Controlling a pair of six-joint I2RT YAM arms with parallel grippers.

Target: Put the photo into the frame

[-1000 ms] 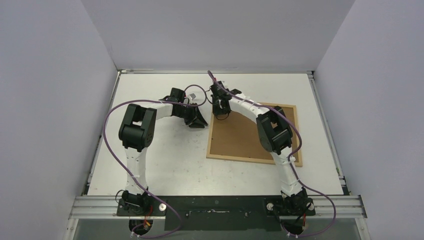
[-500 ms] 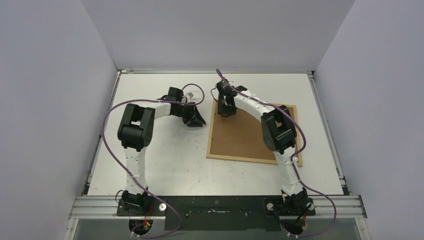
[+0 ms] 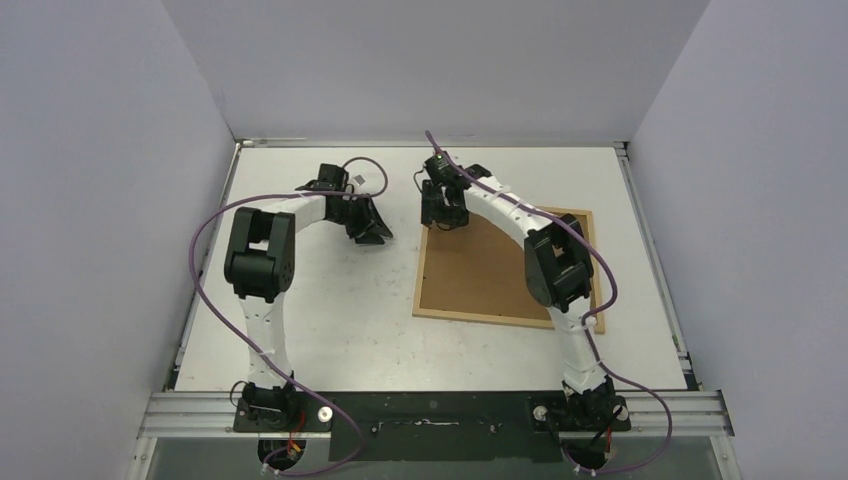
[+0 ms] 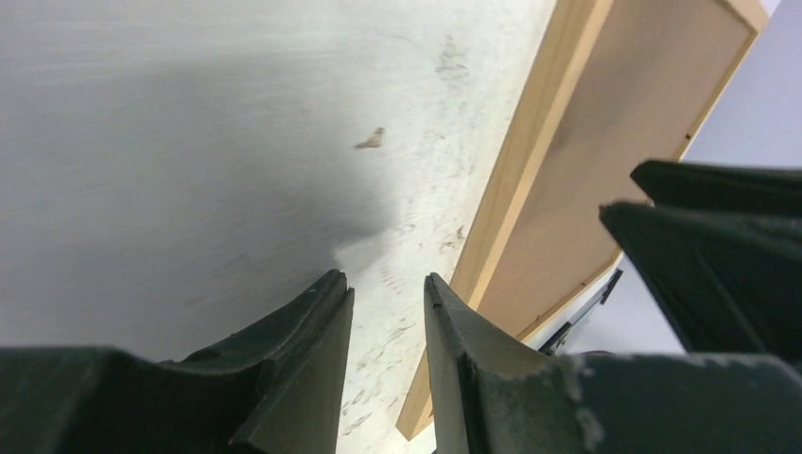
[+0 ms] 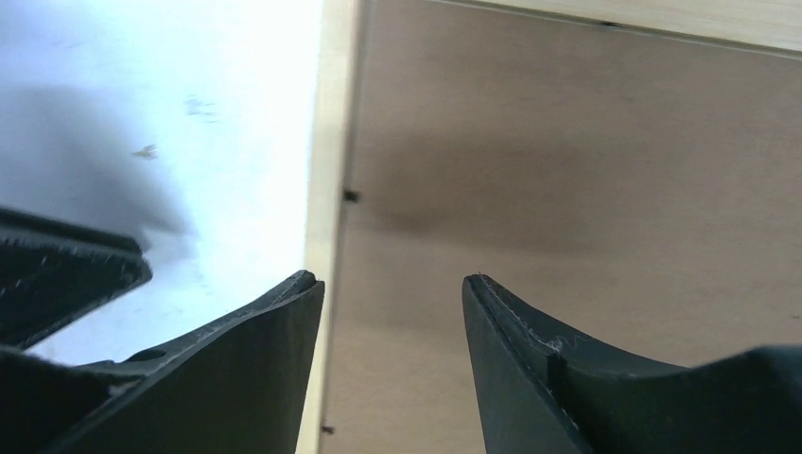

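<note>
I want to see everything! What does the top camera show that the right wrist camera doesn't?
Only the top view shows the whole left arm, the right arm and the grey walls. Only the right wrist view shows the tiny black clips on the frame close up. Both show the right gripper, open and empty, over the frame's edge, its brown back and the white table.

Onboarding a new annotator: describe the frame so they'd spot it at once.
On the white table, look right of centre, under the right arm. The frame is the flat rectangle lying there: a thin light-wood rim around a plain brown board. It is the only wooden thing in view; the rest is white tabletop and robot arms.
</note>
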